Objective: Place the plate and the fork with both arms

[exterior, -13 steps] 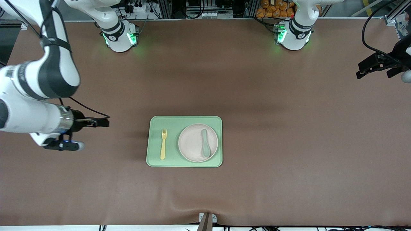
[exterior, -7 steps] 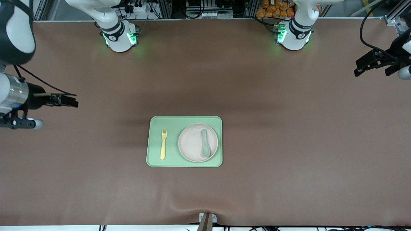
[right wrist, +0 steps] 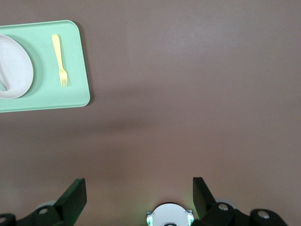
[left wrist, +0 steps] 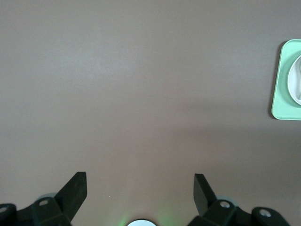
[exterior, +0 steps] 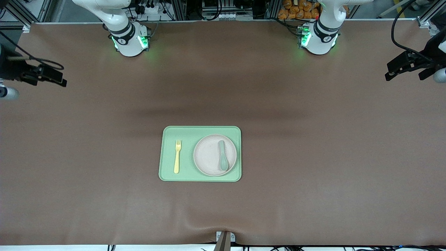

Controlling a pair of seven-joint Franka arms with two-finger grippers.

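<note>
On the tray we saw plate and fork side by side, left gripper and right gripper over bare surface at their own ends, jaws apart, holding nothing.

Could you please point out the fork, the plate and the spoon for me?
fork (exterior: 177, 157): front view, middle of its handle, on the tray.
plate (exterior: 209, 155): front view, bare centre of the plate.
spoon (exterior: 222, 155): front view, its handle, lying on the plate.

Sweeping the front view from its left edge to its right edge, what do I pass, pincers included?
Right pincer → fork → plate → spoon on the plate → left pincer. Fork and plate both lie on the green tray.
</note>
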